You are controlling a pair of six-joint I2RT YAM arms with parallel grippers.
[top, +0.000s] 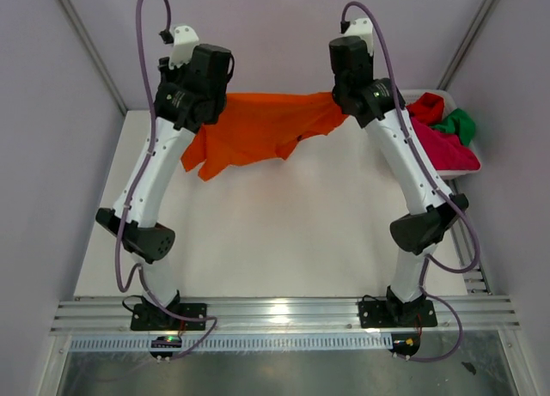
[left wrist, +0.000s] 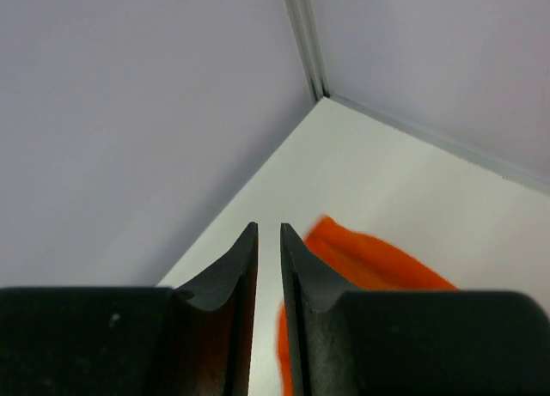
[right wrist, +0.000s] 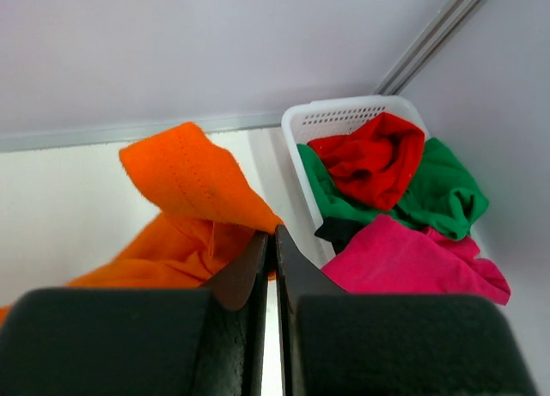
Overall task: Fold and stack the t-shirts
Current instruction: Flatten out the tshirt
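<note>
My right gripper [right wrist: 272,233] is clamped on an edge of the orange shirt [top: 258,130], holding that end up over the far edge of the table [top: 284,233], close to the back wall [top: 275,35]. My left gripper [left wrist: 268,228] stands a slit apart with nothing between its fingers; the shirt's other end droops just below it. White tabletop stretches from the shirt back to my bases. One basket [right wrist: 344,114] sits in the far right corner. I count four shirts: the orange one, and heaped in the basket one red shirt [right wrist: 374,160], one green shirt [right wrist: 447,190] and one pink shirt [right wrist: 412,263].
</note>
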